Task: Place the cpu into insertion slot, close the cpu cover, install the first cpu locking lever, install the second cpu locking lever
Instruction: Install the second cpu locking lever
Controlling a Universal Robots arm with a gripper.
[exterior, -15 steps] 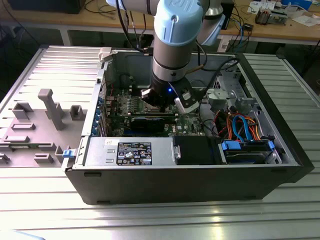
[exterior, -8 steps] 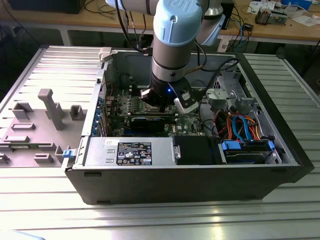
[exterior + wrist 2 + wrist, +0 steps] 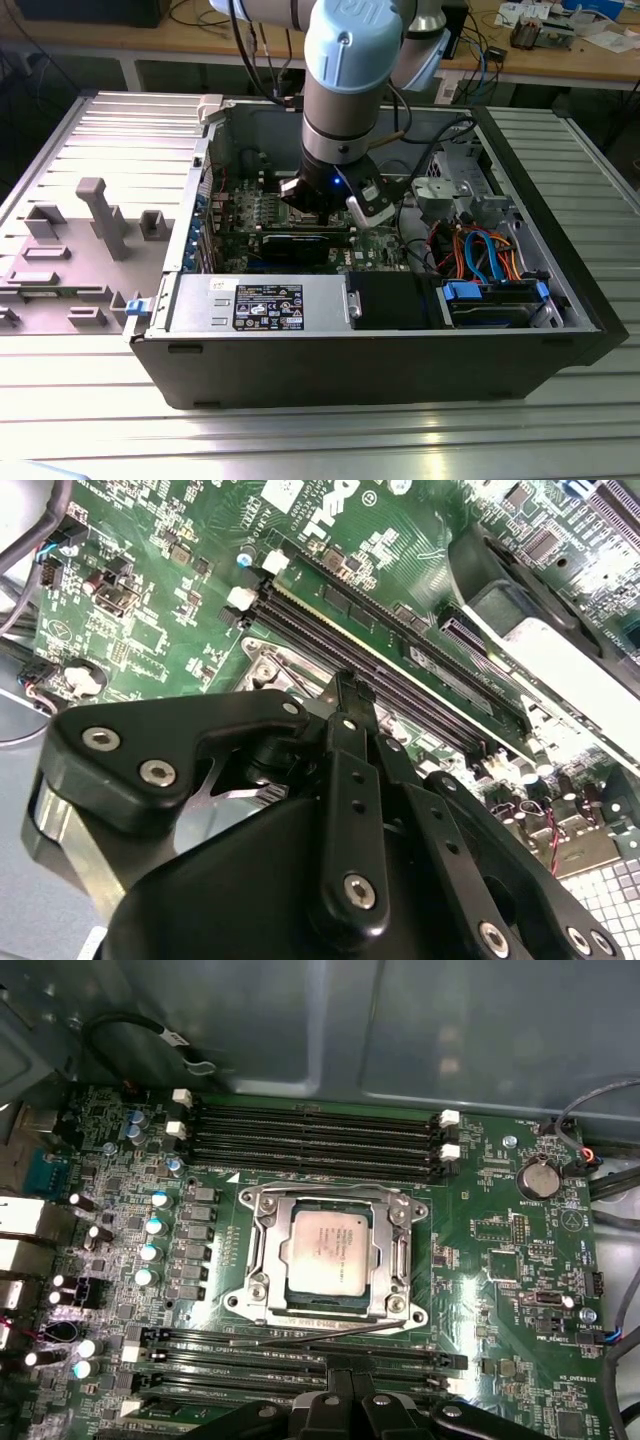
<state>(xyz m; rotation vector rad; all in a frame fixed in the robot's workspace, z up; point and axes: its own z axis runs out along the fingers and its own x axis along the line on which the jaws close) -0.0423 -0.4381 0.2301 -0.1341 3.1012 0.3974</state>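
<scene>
Ribbed metal desk [image 3: 90,420] carries an open computer case [image 3: 380,350] lying on its side, with a workbench and cables in the background. Inside, the green circuit board [image 3: 500,1250] lies flat, which leaves the socket facing up for work from above. The arm [image 3: 350,90] reaches straight down into the case, and the tool [image 3: 330,205] hangs just above the board near its middle; in the second wrist view its black linkages [image 3: 350,810] crowd the foreground, its tips are together, and nothing is seen held. In the first wrist view the cpu [image 3: 325,1250] sits flat and square in the insertion slot [image 3: 400,1305], its grey top showing. The cpu cover [image 3: 262,1250] appears lowered around the chip, its frame bordering all four sides. One thin locking lever [image 3: 310,1335] lies angled along the socket's near edge, between socket and memory slots [image 3: 300,1360], and looks not fully latched. Judged so, seating is done and locking remains.
</scene>
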